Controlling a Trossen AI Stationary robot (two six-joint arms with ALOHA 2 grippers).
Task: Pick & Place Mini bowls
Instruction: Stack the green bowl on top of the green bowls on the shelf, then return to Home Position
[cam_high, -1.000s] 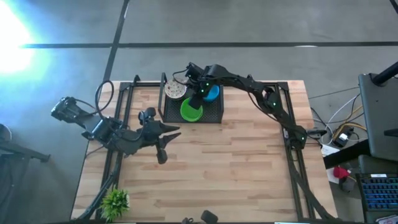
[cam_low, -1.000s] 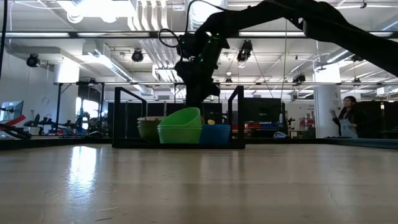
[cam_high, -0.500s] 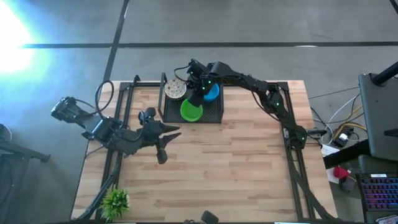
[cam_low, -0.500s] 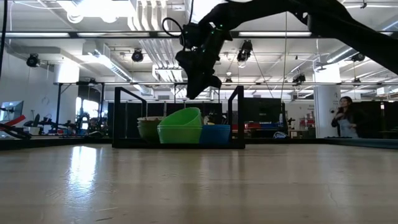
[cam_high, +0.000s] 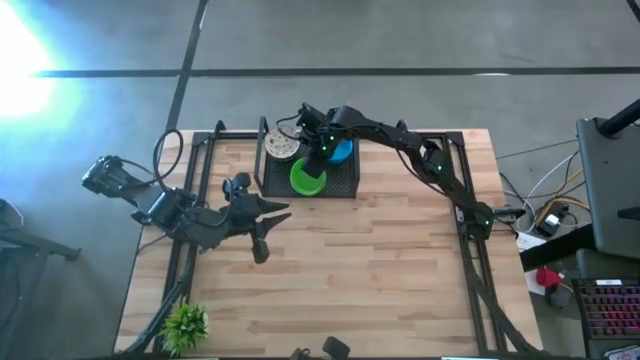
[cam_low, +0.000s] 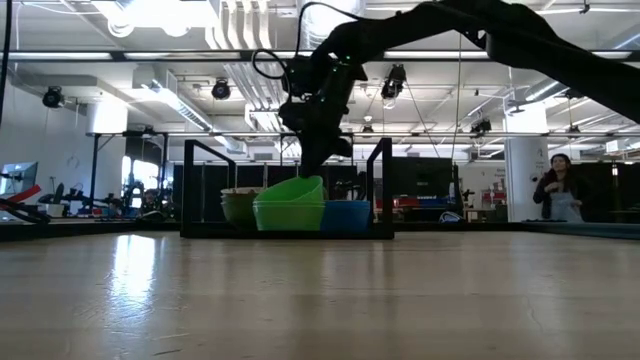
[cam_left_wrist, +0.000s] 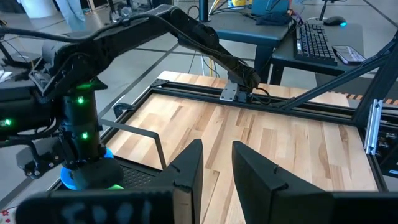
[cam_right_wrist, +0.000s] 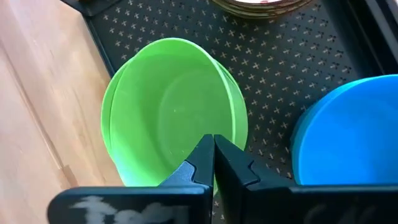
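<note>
Left gripper (cam_high: 262, 213): parked over the table at about 9 o'clock, fingers apart and empty, well clear of the tray.
Tray (cam_high: 344, 183): black mesh, at 12 o'clock on the table; holds all the bowls in view.
Speckled bowls (cam_high: 281, 146): stacked in the tray's 9 o'clock end.
Green bowls (cam_right_wrist: 168, 134): nested stack mid-tray, tipped so the mouths face partly sideways; round, so no long axis.
Right gripper (cam_right_wrist: 212, 155): fingers pressed together, holding nothing, tips just above the green stack's rim.
Blue bowls (cam_right_wrist: 348, 134): just beside the green stack, toward 3 o'clock, mouths up.
Handling: judged light, stiff, smooth plastic; may slip or lift in pairs.
Hold: pinch the top bowl's raised rim, one finger inside.
</note>
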